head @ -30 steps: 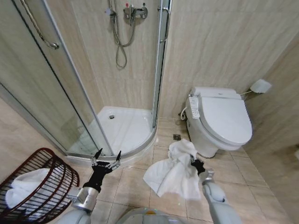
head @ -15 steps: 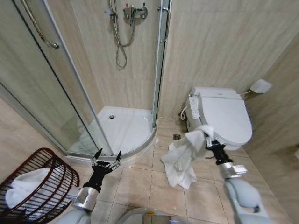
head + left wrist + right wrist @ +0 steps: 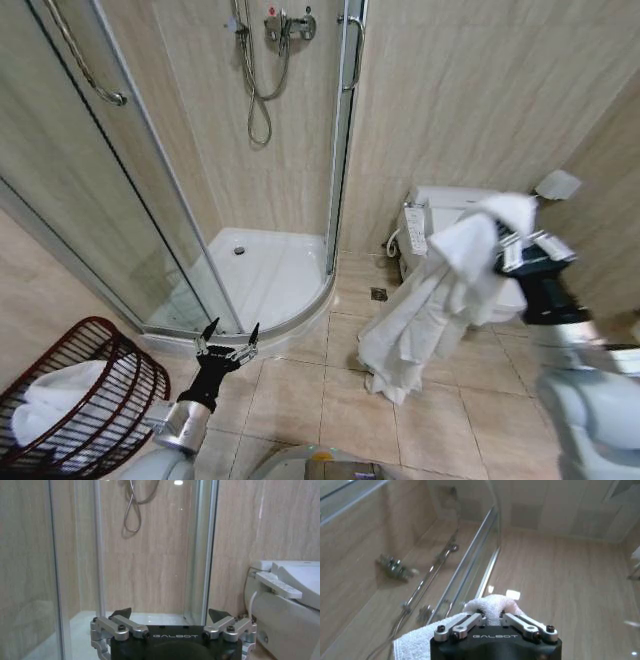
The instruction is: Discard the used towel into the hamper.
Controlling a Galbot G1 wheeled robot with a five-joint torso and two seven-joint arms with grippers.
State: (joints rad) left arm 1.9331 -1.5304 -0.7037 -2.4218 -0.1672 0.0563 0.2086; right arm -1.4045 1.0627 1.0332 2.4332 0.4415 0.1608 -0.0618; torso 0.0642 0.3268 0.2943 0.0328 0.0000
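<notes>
While the left gripper point(image 3: 226, 338) has stayed low with its fingers spread apart, the right gripper point(image 3: 512, 250), clamped on the towel point(image 3: 430, 300), has swung up and rightward toward the toilet point(image 3: 432, 222), carrying it farther from the hamper point(image 3: 120, 375) at the robot's left.

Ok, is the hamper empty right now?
No. The hamper already holds a white towel; the right pincer holds another up by the toilet.
</notes>
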